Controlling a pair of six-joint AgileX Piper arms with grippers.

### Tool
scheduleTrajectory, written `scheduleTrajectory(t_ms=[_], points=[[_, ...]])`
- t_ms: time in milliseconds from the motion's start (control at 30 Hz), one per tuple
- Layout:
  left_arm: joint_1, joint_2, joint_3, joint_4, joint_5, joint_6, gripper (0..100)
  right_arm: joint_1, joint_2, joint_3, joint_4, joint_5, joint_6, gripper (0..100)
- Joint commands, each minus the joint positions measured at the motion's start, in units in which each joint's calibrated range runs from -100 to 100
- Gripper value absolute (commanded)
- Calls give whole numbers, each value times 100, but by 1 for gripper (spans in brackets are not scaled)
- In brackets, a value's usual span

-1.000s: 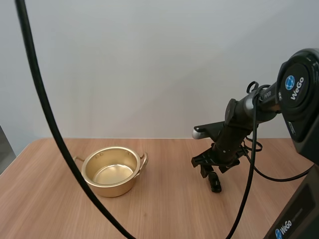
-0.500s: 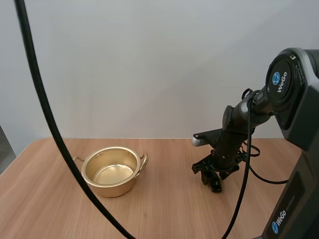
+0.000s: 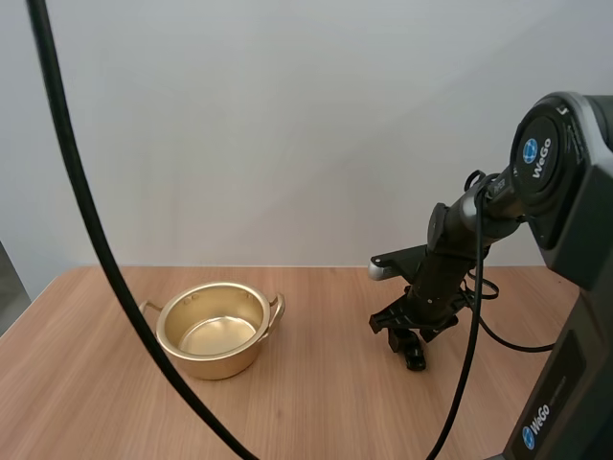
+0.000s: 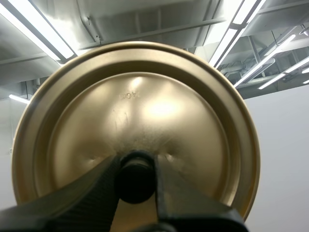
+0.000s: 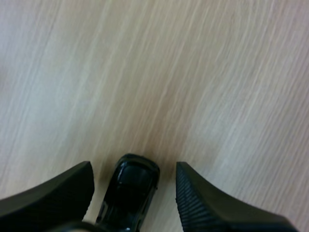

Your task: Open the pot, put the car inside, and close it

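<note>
Black and glossy, the small toy car [image 5: 128,193] lies on the light wooden desk [image 3: 316,402], well to the right of the round golden metal pot [image 3: 215,362] in the high view. The right gripper [image 5: 134,169] hangs low over the car with its fingers apart, one on each side, and a gap shows between each finger and the car. The pot stands open, its shiny inside showing. Its golden metal lid [image 4: 145,106] is off the pot, and the left gripper [image 4: 136,166] is clamped on the lid's black knob [image 4: 136,182].
</note>
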Motion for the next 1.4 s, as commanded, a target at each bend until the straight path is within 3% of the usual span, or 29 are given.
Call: scheduleTrajectory(t_ms=[0,67,133,233,267,833,967,1167,1367], points=[[-3,5,8,1,-14,1,0,-1,5,5,5,5,1,80],[-3,5,8,1,-14,1,0,-1,5,5,5,48,1,71],[-3,5,8,1,-14,1,0,-1,5,5,5,114,1,55],[-3,5,8,1,-30,1,0,-1,5,5,5,222,1,17],[-3,5,8,1,-30,1,0,-1,5,5,5,251,-23,0],[-3,5,8,1,-126,11,0,-1,-60,-164,-113,293,-33,0],[-3,5,8,1,-126,35,0,-1,-469,-420,152,328,-33,0],[-3,5,8,1,-126,43,0,-1,-1311,-1228,624,732,-223,0],[-3,5,8,1,-126,37,0,-1,-2058,-2741,1157,1734,-298,0]])
